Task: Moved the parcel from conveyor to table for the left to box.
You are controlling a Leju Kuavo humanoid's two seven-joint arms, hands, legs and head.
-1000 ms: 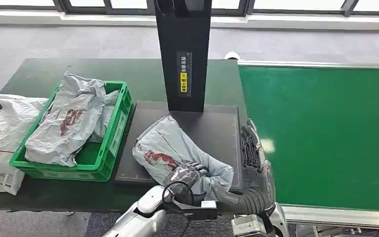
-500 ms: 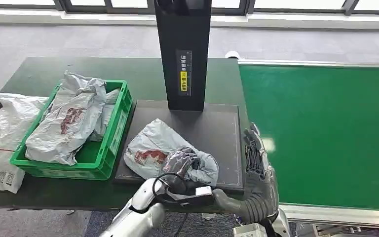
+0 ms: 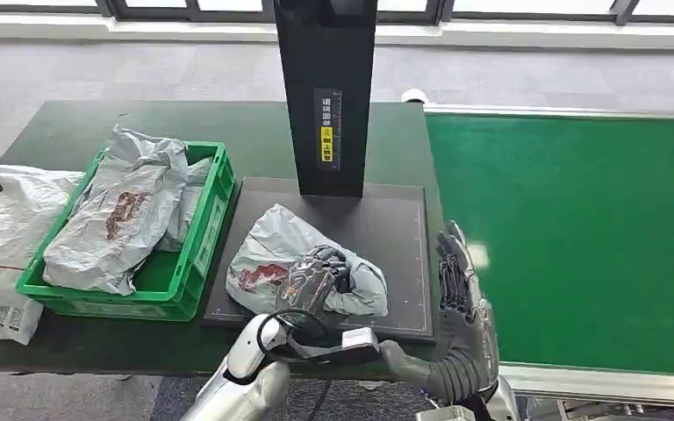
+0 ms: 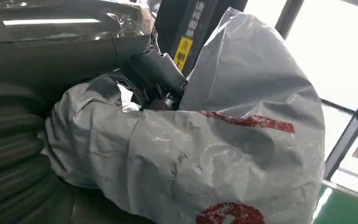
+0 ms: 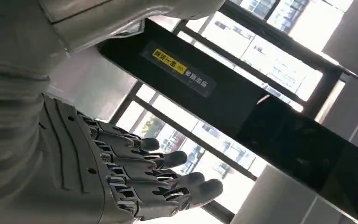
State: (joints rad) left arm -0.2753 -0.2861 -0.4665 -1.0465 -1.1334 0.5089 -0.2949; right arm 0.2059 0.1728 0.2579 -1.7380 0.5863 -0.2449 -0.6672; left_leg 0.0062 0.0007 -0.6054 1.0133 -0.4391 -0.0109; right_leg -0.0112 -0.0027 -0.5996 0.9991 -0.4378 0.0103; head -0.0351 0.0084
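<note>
Head view, far left: a big white plastic bag point(image 3: 0, 250) with black and red print is slumped at the edge of the dark green table point(image 3: 70, 132). Next to it a green slatted crate point(image 3: 200, 254) is stuffed with crinkly grey poly mailers point(image 3: 118, 224), the top one marked with a reddish-brown logo and spilling over the rim. Just beside the crate, a flat black square platform point(image 3: 395, 237) is laid out, with a glossy black upright column point(image 3: 325, 96) carrying a yellow sticker at its back edge. The parcel point(image 3: 272, 250), a soft wrinkled grey bag with red print, is held up above that platform, scrunched at the near end where it's gripped by the left hand point(image 3: 316, 276), dark fingers clenched into the plastic. In the left wrist view the same bag is bulging right up against the fingers point(image 4: 154, 77). Further right, the right hand point(image 3: 456, 281) is held flat and released, fingers straight and holding nothing, along the platform's edge beside the smooth green conveyor belt point(image 3: 579, 237).
</note>
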